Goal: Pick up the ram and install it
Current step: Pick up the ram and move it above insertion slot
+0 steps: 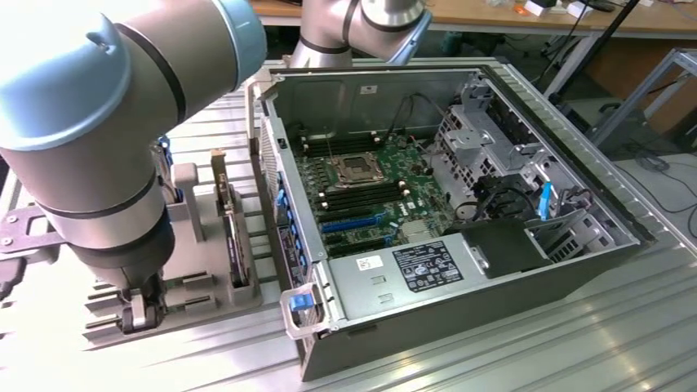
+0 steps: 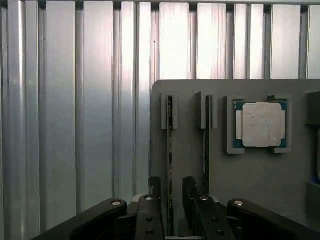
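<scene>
Gripper (image 2: 171,182): jaws partly open, holding nothing. The two fingers (image 2: 155,186) stand one on each side of the ram (image 2: 170,145), with a gap visible on both sides (contact cannot be confirmed).

Ram: a thin stick standing on edge in a slot of the grey holder (image 2: 250,180). Its long axis runs straight away from the gripper, in line with the gap between the fingers.

Surroundings: a second stick (image 2: 206,140) stands in the neighbouring slot, parallel and just beside the outer finger. Further along the holder, a square silver-topped processor (image 2: 261,125) lies flat in its recess, apart from both sticks. The holder rests on a ribbed metal table (image 2: 75,100).

In the exterior view, the gripper (image 1: 136,314) is low over the holder at the exterior view's left. An upright dark card (image 1: 225,204) stands behind it, and the open computer case (image 1: 458,269) with its motherboard (image 1: 370,188) lies beyond, to the exterior view's right.
</scene>
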You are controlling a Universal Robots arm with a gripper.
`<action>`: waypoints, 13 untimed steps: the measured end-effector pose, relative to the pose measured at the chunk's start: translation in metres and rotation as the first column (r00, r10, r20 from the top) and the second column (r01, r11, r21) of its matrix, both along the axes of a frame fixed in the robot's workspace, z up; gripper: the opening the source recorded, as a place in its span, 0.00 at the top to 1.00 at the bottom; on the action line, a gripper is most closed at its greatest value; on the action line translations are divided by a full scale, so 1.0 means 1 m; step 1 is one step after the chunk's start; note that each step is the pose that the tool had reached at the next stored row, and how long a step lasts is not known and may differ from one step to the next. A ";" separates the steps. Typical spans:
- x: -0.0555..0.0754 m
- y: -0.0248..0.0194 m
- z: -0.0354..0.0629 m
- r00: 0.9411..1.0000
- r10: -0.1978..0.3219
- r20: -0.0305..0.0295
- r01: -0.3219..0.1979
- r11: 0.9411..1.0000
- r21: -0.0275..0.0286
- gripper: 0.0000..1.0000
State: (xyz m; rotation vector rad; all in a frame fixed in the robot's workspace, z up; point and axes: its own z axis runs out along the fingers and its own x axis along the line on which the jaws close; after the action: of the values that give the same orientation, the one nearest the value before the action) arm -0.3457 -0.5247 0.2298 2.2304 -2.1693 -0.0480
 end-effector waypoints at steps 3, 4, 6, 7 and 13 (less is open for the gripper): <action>0.000 -0.0008 -0.0083 0.999 0.039 0.000 -0.039 0.999 0.000 0.69; 0.000 -0.0011 -0.0118 0.998 0.059 0.000 -0.059 0.998 0.000 0.69; 0.000 -0.0012 -0.0135 0.997 0.071 -0.001 -0.071 0.997 0.000 0.69; 0.000 -0.0012 -0.0135 0.997 0.071 -0.001 -0.071 0.997 0.000 0.69; 0.000 -0.0012 -0.0260 0.998 0.069 0.000 -0.069 0.998 0.007 0.69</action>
State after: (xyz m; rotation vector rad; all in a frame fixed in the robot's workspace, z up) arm -0.3457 -0.5259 0.2039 2.3070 -2.0929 -0.0538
